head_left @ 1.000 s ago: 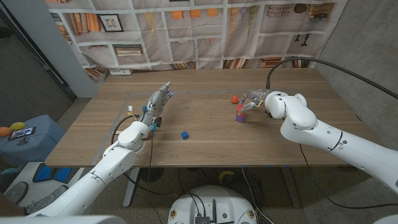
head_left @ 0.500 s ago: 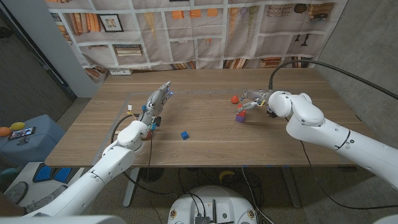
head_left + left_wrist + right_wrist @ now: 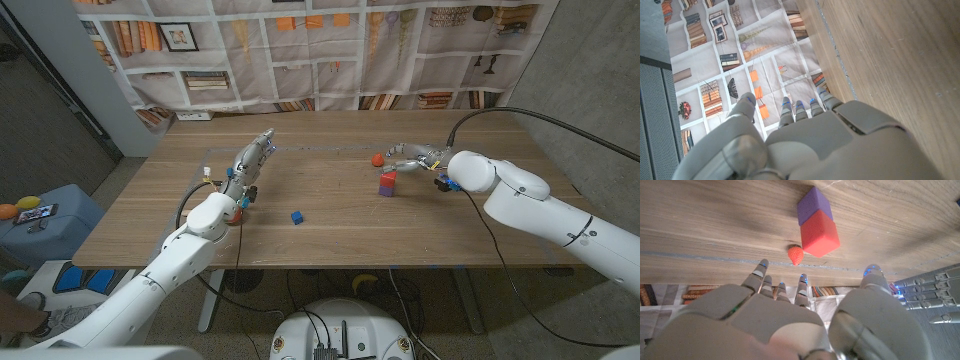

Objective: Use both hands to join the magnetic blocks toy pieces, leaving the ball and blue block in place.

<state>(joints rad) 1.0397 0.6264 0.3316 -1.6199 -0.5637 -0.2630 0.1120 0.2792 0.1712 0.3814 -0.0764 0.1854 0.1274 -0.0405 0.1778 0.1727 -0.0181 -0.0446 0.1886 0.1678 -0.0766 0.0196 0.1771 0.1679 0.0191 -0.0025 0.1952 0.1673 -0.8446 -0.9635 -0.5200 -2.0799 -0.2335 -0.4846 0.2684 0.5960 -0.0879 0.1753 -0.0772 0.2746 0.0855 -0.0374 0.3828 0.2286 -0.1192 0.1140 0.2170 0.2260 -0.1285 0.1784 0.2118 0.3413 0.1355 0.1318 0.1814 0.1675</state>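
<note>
Head view: red block (image 3: 388,178) atop purple block (image 3: 386,189)

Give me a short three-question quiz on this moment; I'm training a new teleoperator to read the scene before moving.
1. True or false: the red block and the purple block are touching each other.
2. Which lies nearer the robot's left hand in the head view: A) the blue block, B) the orange-red ball?
3. Fill in: the right hand holds ____.

Key
1. True: in the right wrist view they sit face to face.
2. A.
3. Nothing: its fingers are spread, clear of the joined blocks.
</note>
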